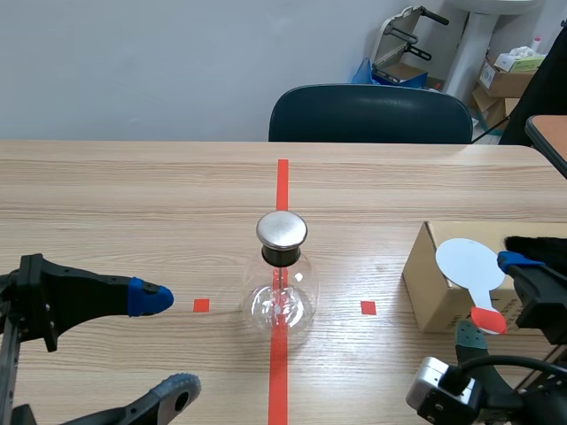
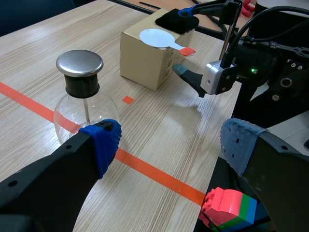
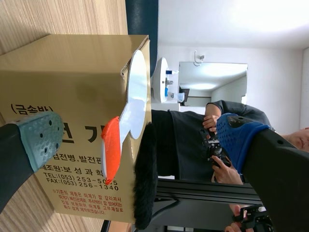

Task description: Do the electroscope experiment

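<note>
The electroscope [image 1: 282,283], a round glass flask with a metal cap, stands on the red centre line; in the left wrist view the electroscope [image 2: 82,96] is just ahead of one finger. My left gripper [image 1: 164,343] is open to the flask's left and holds nothing. On a cardboard box [image 1: 438,292] at the right lies a white disc paddle [image 1: 468,264] with a red handle [image 3: 110,147], next to a black fur cloth [image 3: 145,174]. My right gripper [image 3: 140,137] is open, and the handle sits between its fingers untouched.
A dark chair [image 1: 370,113] stands behind the table's far edge. Coloured toy bricks [image 2: 229,208] lie below the near table edge. A person [image 3: 217,140] stands beyond the box in the right wrist view. Small red tape squares [image 1: 202,305] flank the flask.
</note>
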